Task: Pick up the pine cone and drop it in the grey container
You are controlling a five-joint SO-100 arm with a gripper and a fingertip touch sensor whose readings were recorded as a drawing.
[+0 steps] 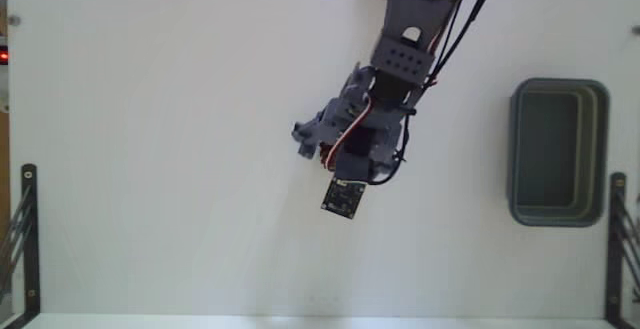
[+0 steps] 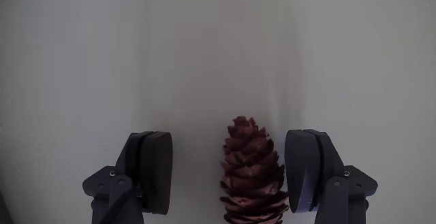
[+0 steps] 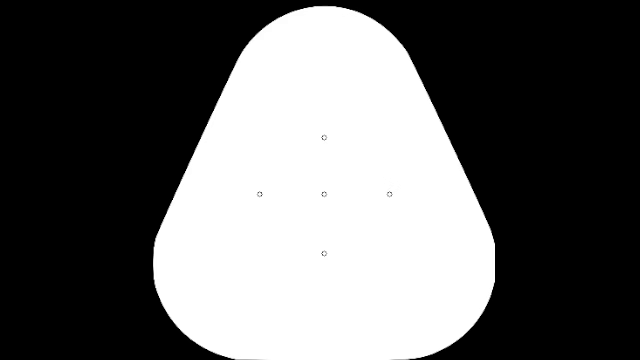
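White bench (image 1: 150, 119), bare. Hand (image 2: 228, 173) open, fingers either side of the pine cone (image 2: 251, 173), which lies nearer the right finger; contact unclear. Grey container (image 1: 557, 152) empty, well right in the fixed view. Grasp, carry and drop all remain.
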